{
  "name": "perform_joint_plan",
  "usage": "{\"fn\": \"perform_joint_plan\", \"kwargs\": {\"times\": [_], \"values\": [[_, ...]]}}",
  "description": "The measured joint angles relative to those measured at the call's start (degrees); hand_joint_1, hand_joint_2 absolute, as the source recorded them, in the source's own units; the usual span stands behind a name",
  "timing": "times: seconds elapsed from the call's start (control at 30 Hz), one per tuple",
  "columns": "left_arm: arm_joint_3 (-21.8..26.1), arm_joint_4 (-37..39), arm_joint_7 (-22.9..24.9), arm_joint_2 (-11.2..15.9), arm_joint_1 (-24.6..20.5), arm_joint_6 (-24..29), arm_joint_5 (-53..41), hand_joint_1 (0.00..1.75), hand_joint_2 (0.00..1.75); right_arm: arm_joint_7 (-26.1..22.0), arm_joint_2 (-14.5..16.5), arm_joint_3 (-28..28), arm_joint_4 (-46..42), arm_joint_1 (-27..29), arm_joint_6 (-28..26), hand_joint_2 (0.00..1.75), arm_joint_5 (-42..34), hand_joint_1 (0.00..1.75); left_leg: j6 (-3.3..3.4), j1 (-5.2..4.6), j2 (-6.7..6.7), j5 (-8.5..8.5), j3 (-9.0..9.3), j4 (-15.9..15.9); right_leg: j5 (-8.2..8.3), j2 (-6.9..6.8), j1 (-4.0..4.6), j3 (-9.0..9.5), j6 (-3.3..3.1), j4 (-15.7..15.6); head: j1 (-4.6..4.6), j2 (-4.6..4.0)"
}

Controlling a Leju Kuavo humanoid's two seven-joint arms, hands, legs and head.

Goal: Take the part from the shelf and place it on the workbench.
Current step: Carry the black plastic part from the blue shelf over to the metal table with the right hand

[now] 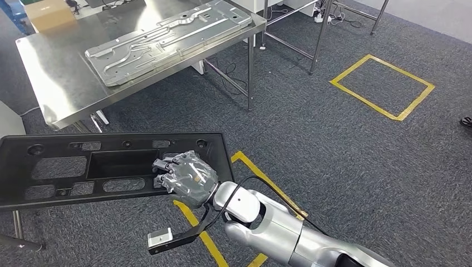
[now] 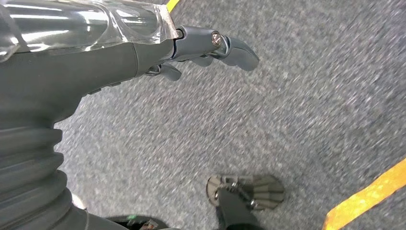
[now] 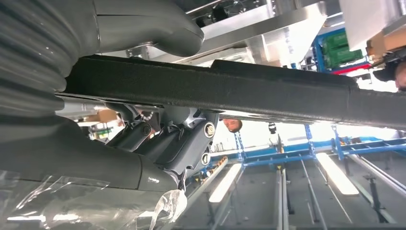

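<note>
Right hand: I see my right hand [image 1: 186,178] gripping the black part [image 1: 106,167] at its near long edge. In the head view the fingers [image 1: 164,164] lie over the top face by the rectangular opening. In the right wrist view the thumb [image 3: 143,26] sits on one face of the edge and the darker fingers [image 3: 167,139] on the other, so the panel is clamped between them.

Right arm: the silver arm [image 1: 278,225] comes in from the lower right, with a black cable looping over the wrist.

Left hand: my left hand [image 2: 143,52] hangs over the carpet [image 2: 287,105] with nothing in it. Its fingers [image 2: 234,48] are extended, with only a slight bend; the hand is open.

Part: a long, flat black plastic panel with several cut-outs, held roughly level in the air above the floor, stretching from my hand to the left edge of the head view. It is well short of the workbench.

Workbench: the steel workbench [image 1: 50,72] stands beyond the part. A grey stamped metal plate [image 1: 167,39] lies on it, and a cardboard box [image 1: 50,14] sits at its far corner.

Floor: grey carpet with a yellow tape square [image 1: 381,86] to the right, plus yellow tape lines near my arm.
</note>
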Motion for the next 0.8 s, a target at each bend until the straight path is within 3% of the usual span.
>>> {"fn": "perform_joint_plan", "kwargs": {"times": [0.07,0.17,0.2,0.23,0.27,0.33,0.4,0.47,0.57,0.63,0.7,0.73,0.8], "values": [[0.1,0.0,0.01,-0.02,0.25,-0.45,0.19,0.0,1.75,0.21,0.03,0.0,-0.02,-0.48,0.04,1.75,-0.16,1.75,-0.57,0.19,0.35,-1.78,-1.17,2.61,0.15,-0.15,-0.23,0.01,-0.54,-0.12,-0.06,0.0],[0.15,0.0,-0.04,-0.05,0.34,-0.93,0.37,0.0,1.75,0.59,0.04,0.02,-0.05,-0.98,0.39,1.75,-0.07,1.75,-1.47,0.5,0.72,-7.08,-6.33,14.12,0.12,-0.41,-0.25,-0.03,-0.86,-0.12,-0.12,0.0],[0.16,0.0,-0.06,-0.05,0.35,-1.05,0.44,0.0,1.75,0.69,0.03,0.03,-0.06,-1.01,0.57,1.75,0.03,1.75,-1.58,0.54,0.74,-7.81,-7.66,16.92,0.1,-0.48,-0.24,-0.02,-0.89,-0.12,-0.12,0.0],[0.16,0.0,-0.09,-0.05,0.37,-1.16,0.51,0.0,1.75,0.81,0.03,0.05,-0.07,-1.0,0.72,1.75,0.17,1.75,-1.58,0.55,0.75,-7.39,-7.98,17.47,0.08,-0.53,-0.23,-0.01,-0.89,-0.11,-0.12,0.0],[0.18,0.0,-0.13,-0.05,0.36,-1.27,0.57,0.0,1.75,0.91,0.04,0.07,-0.09,-1.01,0.82,1.75,0.3,1.75,-1.46,0.54,0.76,-5.9,-7.07,15.37,0.06,-0.55,-0.23,0.02,-0.89,-0.11,-0.11,0.0],[0.2,0.0,-0.24,-0.05,0.3,-1.42,0.59,0.0,1.75,1.04,0.06,0.08,-0.23,-1.11,0.87,1.75,0.47,1.75,-0.88,0.37,1.07,-1.96,-3.01,6.66,0.01,-0.56,-0.2,0.13,-0.81,-0.13,-0.11,0.0],[0.2,0.0,-0.28,-0.05,0.17,-1.44,0.56,0.0,1.75,1.0,0.06,0.07,-0.36,-1.34,0.86,1.75,0.43,1.75,-0.32,-0.07,1.42,-0.26,-0.18,0.54,-0.09,-0.58,-0.05,0.11,-0.53,-0.13,-0.12,0.0],[0.2,0.0,-0.38,-0.05,0.12,-1.43,0.61,0.0,1.75,0.75,0.06,0.07,-0.38,-1.48,0.86,1.75,0.34,1.75,0.04,-0.43,1.43,-0.44,0.28,-0.42,-0.18,-0.67,0.01,0.15,-0.03,-0.25,-0.12,0.0],[0.2,0.0,-0.74,-0.05,0.22,-1.43,0.74,0.0,1.75,0.34,0.05,0.05,-0.4,-1.53,0.9,1.75,0.14,1.75,0.79,-0.02,1.28,-0.16,1.35,-1.18,-1.27,-0.71,0.02,-0.13,0.85,1.29,-0.11,0.0],[0.2,0.0,-0.81,-0.05,0.19,-1.43,0.72,0.0,1.75,0.26,0.01,0.05,-0.41,-1.55,0.98,1.75,-0.02,1.75,1.19,0.08,1.25,-0.21,1.9,-1.39,-4.21,-0.55,0.04,-3.03,1.16,7.51,-0.1,0.0],[0.2,0.0,-0.69,-0.05,0.21,-1.43,0.66,0.0,1.75,0.28,-0.08,0.07,-0.41,-1.46,1.09,1.75,-0.07,1.75,1.48,0.04,1.21,-0.48,2.15,-1.36,-6.84,-0.45,0.04,-7.26,1.32,15.03,-0.1,0.0],[0.2,0.0,-0.56,-0.05,0.25,-1.42,0.62,0.0,1.75,0.32,-0.13,0.08,-0.41,-1.38,1.16,1.75,-0.05,1.75,1.53,0.04,1.12,-0.66,2.3,-1.34,-6.7,-0.42,0.01,-8.47,1.36,16.56,-0.1,0.0],[0.2,0.0,-0.33,-0.05,0.3,-1.4,0.51,0.0,1.75,0.43,-0.19,0.1,-0.41,-1.28,1.31,1.75,0.0,1.75,1.36,0.14,0.83,-1.15,2.76,-1.21,-3.48,-0.42,-0.1,-7.67,1.41,13.29,-0.1,0.0]]}}
